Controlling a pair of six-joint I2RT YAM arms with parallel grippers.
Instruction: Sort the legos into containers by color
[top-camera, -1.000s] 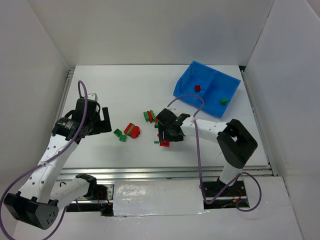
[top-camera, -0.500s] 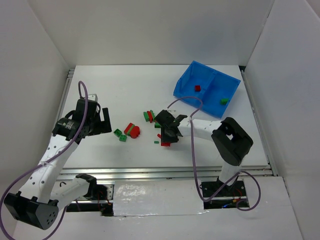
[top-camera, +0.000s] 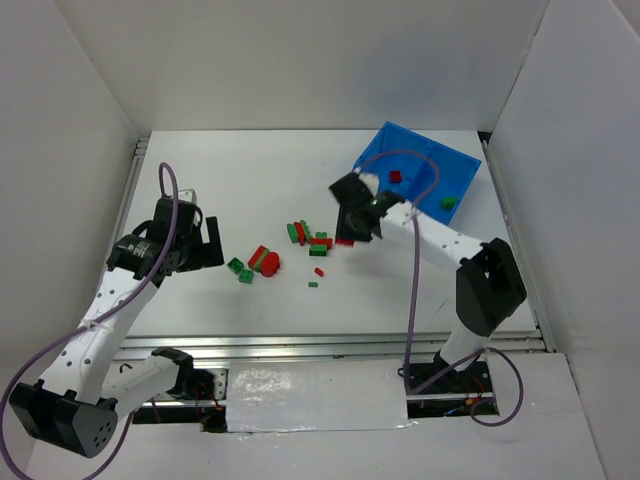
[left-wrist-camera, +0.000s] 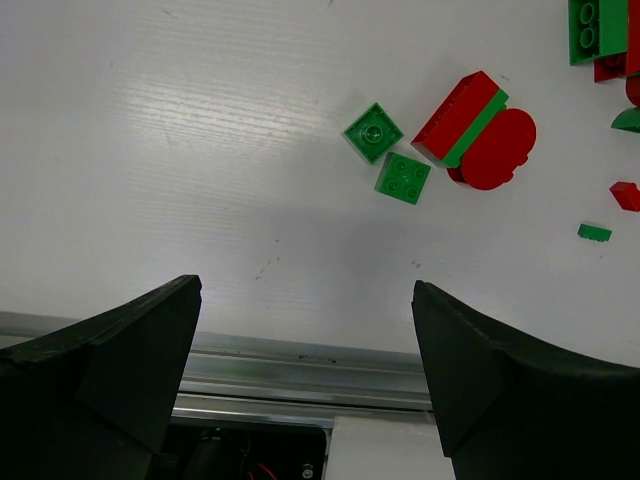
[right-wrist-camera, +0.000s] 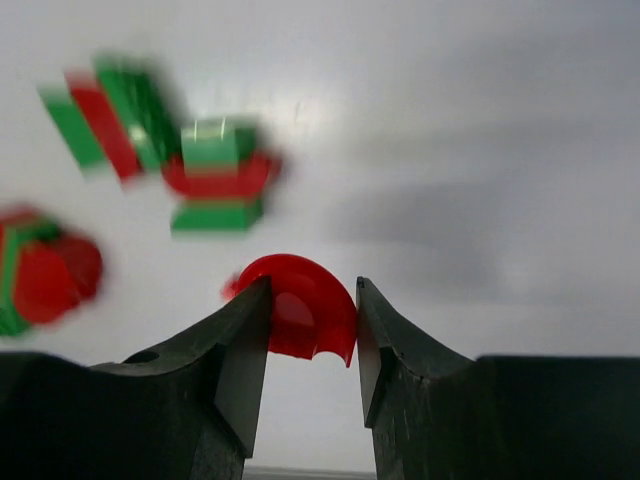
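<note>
My right gripper (top-camera: 352, 222) is shut on a rounded red lego (right-wrist-camera: 308, 306) and holds it above the table, just left of the blue bin (top-camera: 372, 182). The bin holds a red brick (top-camera: 395, 177) in its left compartment and a green brick (top-camera: 448, 202) in its right one. Loose red and green legos (top-camera: 308, 236) lie mid-table, with a red-green cluster (top-camera: 265, 260) and two green bricks (top-camera: 239, 269) further left. My left gripper (top-camera: 207, 243) is open and empty, left of those bricks; they also show in the left wrist view (left-wrist-camera: 403, 177).
Two tiny bricks, one red (top-camera: 319, 271) and one green (top-camera: 313, 284), lie apart near the table's middle. A metal rail (top-camera: 330, 345) runs along the near edge. White walls enclose the table on the left, back and right.
My right gripper has lifted and swung back and to the right toward the blue bin, carrying the rounded red lego. The left arm has barely moved.
</note>
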